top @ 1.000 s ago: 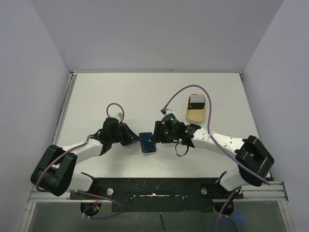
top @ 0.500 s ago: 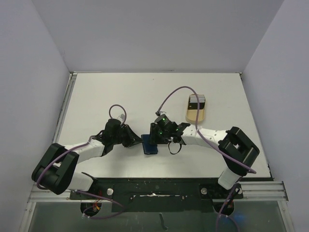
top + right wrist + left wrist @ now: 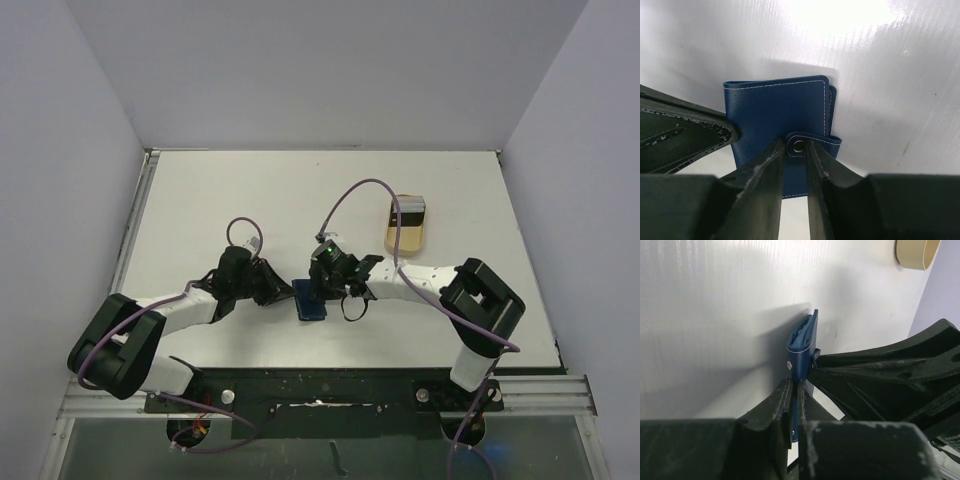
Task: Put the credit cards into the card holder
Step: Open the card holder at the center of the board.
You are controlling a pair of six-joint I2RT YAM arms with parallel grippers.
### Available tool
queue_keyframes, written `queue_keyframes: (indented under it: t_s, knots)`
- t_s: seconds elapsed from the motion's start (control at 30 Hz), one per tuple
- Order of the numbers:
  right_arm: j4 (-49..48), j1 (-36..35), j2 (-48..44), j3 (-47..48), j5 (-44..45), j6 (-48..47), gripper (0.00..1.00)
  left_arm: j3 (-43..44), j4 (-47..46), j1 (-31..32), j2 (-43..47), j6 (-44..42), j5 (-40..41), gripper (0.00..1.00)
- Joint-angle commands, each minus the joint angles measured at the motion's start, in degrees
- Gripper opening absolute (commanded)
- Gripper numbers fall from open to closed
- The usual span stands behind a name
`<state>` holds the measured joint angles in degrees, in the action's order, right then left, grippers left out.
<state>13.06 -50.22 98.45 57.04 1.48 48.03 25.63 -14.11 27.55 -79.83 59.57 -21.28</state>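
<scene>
The card holder [image 3: 310, 299] is a dark blue wallet, folded, held tilted over the white table between my two grippers. My left gripper [image 3: 284, 291] is shut on its left edge [image 3: 802, 347], the fingers pressed flat on both faces. My right gripper [image 3: 799, 147] has its jaws drawn in on either side of the snap strap [image 3: 812, 142] of the card holder [image 3: 775, 107], touching the tab. The credit cards [image 3: 408, 212], black and pale, lie at the far end of a tan oval dish [image 3: 405, 238] behind my right arm.
The tan dish [image 3: 915, 252] also shows at the top right of the left wrist view. Purple cables loop above both wrists. The table's raised rim [image 3: 140, 210] runs along the left side, and the arm bases sit on the black rail at the near edge.
My right arm has come down onto the card holder, and its jaws have narrowed around the snap strap. The left gripper has kept its hold and barely moved.
</scene>
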Motion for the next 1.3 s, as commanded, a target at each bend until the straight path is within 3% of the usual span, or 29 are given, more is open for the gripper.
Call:
queue_keyframes:
  t_s: [0.0,0.27,0.67,0.8,0.97,1.1,1.27]
  knots:
    - [3.75,-0.77,-0.85,0.79,9.5,-1.95,0.19,1.25,-3.18,0.4,0.14,-0.27,-1.76,0.0]
    - [6.46,-1.63,-3.01,0.37,14.75,-3.0,0.0,2.21,-1.44,0.4,-1.0,-1.53,-1.81,0.0]
    - [5.29,-1.69,-8.95,-3.6,16.41,-3.65,0.0,2.53,0.53,0.32,-2.36,-2.54,-1.75,0.0]
    - [3.47,-1.68,-13.41,-4.66,13.45,-3.52,0.0,3.68,2.28,0.22,-0.82,-2.87,-1.43,0.28]
    - [-2.42,-1.64,-19.94,-6.1,6.43,-2.77,0.0,6.19,9.06,-0.44,4.88,-5.42,3.04,0.57]
    - [-8.6,-1.64,-22.26,-6.67,0.69,-1.13,0.0,7.96,15.95,-1.89,10.84,-7.45,7.08,0.6]
    - [-12.86,-1.53,-21.57,-6.61,-3.49,1.09,0.0,7.02,18.41,-4.63,15.98,-7.66,6.32,0.6]
